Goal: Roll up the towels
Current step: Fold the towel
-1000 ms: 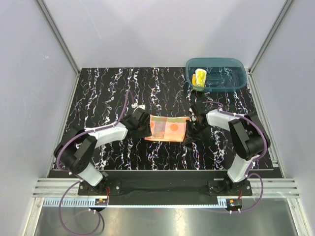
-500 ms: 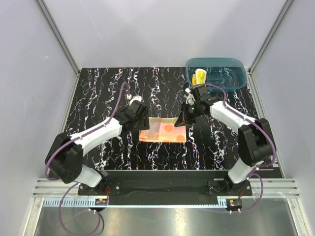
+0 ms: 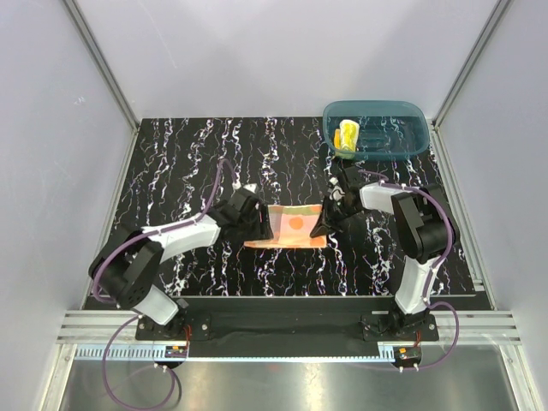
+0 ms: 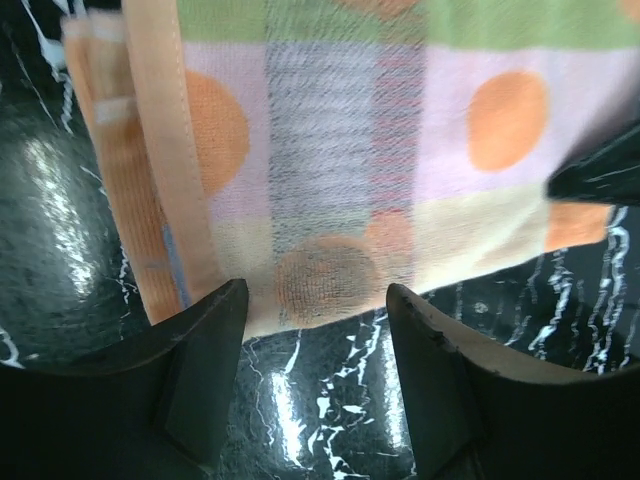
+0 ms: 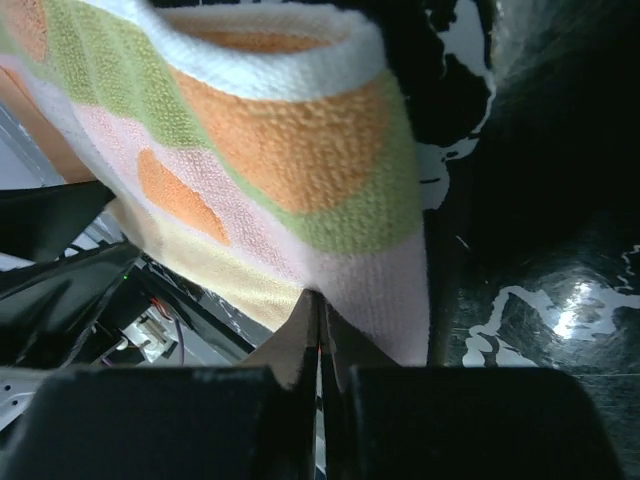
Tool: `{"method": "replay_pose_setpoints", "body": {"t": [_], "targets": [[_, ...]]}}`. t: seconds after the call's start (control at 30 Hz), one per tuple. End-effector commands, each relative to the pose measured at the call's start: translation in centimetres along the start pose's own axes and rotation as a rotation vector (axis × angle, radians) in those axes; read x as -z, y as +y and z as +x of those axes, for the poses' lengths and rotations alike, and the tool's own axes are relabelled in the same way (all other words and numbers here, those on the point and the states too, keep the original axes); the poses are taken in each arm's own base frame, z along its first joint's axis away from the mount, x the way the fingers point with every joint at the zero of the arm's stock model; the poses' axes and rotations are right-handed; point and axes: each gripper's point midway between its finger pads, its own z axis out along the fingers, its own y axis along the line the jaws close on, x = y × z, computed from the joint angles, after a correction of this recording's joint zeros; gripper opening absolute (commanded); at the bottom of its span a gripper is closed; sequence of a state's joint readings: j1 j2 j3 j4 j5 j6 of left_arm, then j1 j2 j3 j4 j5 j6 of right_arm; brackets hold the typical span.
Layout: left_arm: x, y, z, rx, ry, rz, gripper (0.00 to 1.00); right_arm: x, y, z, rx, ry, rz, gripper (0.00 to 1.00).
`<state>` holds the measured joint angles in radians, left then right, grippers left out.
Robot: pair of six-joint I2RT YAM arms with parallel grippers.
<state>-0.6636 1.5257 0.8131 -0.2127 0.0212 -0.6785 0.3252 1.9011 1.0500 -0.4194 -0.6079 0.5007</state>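
The orange polka-dot towel [image 3: 289,226] lies on the black marbled table between my two grippers. My left gripper [image 3: 259,224] is at its left edge, open; in the left wrist view the towel [image 4: 340,150] ends just beyond the gripper [image 4: 318,300], with bare table between the fingers [image 4: 200,340]. My right gripper [image 3: 324,220] is shut on the towel's right edge; in the right wrist view the cloth [image 5: 280,150] curls up over the gripper [image 5: 320,300]. The yellow towel [image 3: 347,134] sits rolled in the teal tub [image 3: 402,141].
The teal tub stands at the table's far right corner, just behind my right arm. Grey walls and metal frame posts close in the table on three sides.
Both arms reached out and rose half a second ago, then came back down to the towel's ends. The towel's far edge now looks lifted and folded over at the right.
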Motion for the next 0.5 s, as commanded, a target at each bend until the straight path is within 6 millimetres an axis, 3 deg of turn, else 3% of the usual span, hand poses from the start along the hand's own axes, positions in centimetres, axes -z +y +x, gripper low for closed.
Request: {"method": "replay_pose_setpoints", "body": {"t": [0.0,0.1,0.2,0.33,0.47], "targets": [[-1.4,-0.3,0.8,0.030,0.011,0.051,0.62,-0.9,-2.3,-0.4,-0.016,-0.027,0.047,0.00],[-2.0,2.0,1.8,0.061,0.032,0.014,0.60,-1.3,-3.0,0.2,-0.033,-0.009,0.059,0.00],[-2.0,4.3,1.4,0.093,0.023,-0.016,0.59,-1.5,-3.2,0.7,-0.053,0.006,0.057,0.00],[-1.1,8.2,-0.1,0.108,-0.014,-0.122,0.59,-1.8,-1.1,0.9,-0.077,0.036,-0.055,0.00],[-0.5,9.8,-2.1,0.084,-0.038,-0.170,0.59,-1.9,1.6,1.0,-0.042,0.043,-0.104,0.00]]}}
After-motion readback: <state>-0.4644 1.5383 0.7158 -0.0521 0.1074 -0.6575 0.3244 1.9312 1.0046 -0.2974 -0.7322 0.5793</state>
